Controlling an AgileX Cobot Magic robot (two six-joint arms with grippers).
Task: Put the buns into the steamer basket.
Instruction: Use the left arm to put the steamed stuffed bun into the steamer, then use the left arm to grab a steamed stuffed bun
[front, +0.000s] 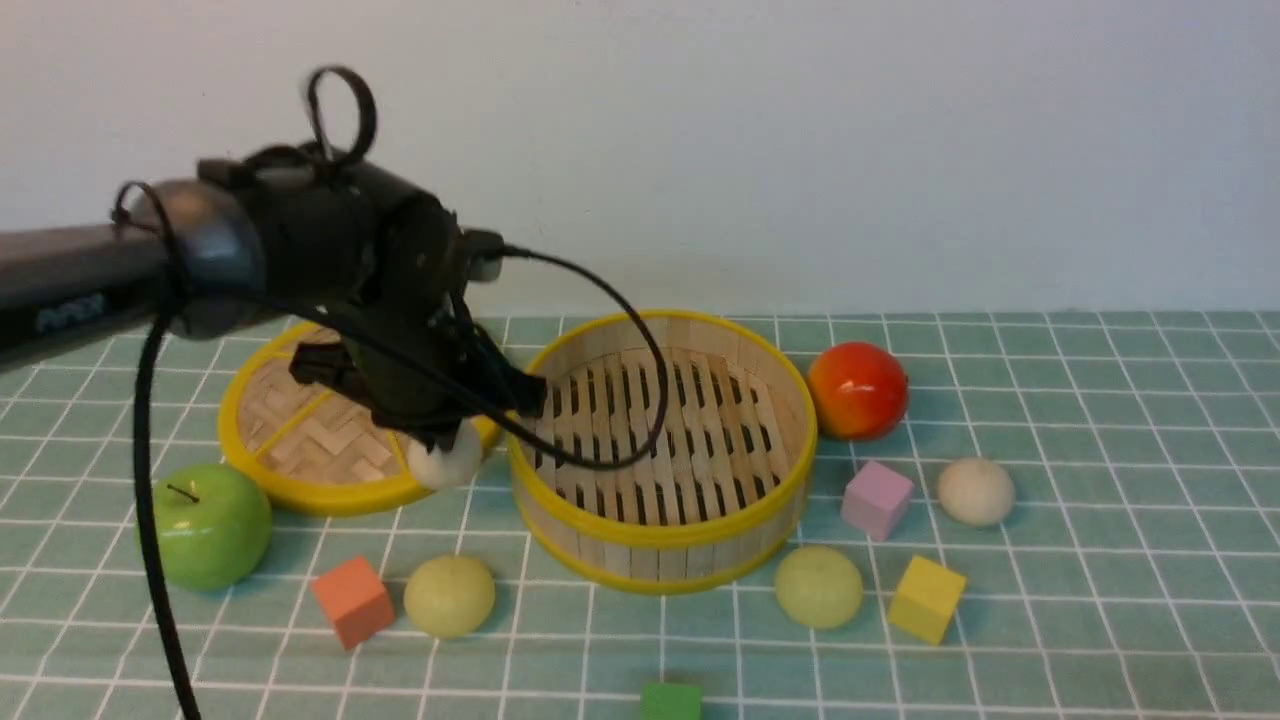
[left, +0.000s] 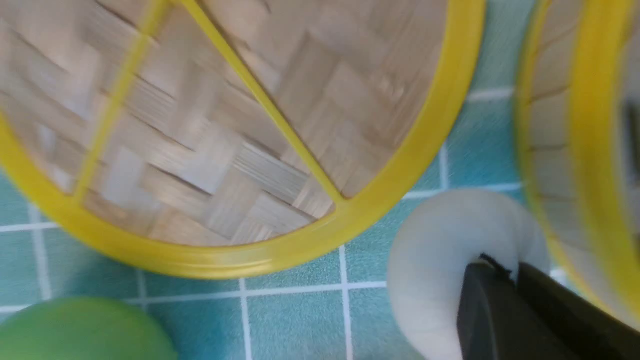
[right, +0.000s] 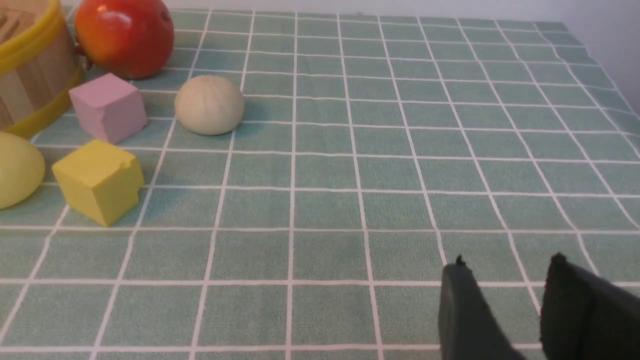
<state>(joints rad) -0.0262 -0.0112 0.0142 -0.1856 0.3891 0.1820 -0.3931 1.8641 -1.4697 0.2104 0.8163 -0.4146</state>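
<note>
- The left gripper (front: 446, 443) has its fingers (left: 500, 320) squeezed tight on a white bun (front: 447, 464).
- That bun is in the gap between the flat lid (front: 300, 492) and the steamer basket (front: 665, 548), just outside the basket's wall.
- The right gripper (right: 507, 305) has its fingers a bit apart. Nothing is between them.
- A black cable (front: 640, 330) from the left arm loops over the basket.
- A green apple (front: 205, 525) is near the lid. A red fruit (front: 857, 390) is beside the basket.
- A beige bun (front: 975, 490) lies by a pink block (front: 876, 498).
- A yellow-green bun (front: 449, 595) and a second yellow-green bun (front: 818, 586) lie on the cloth in front of the basket.
- The buns are small, round and not shiny.
</note>
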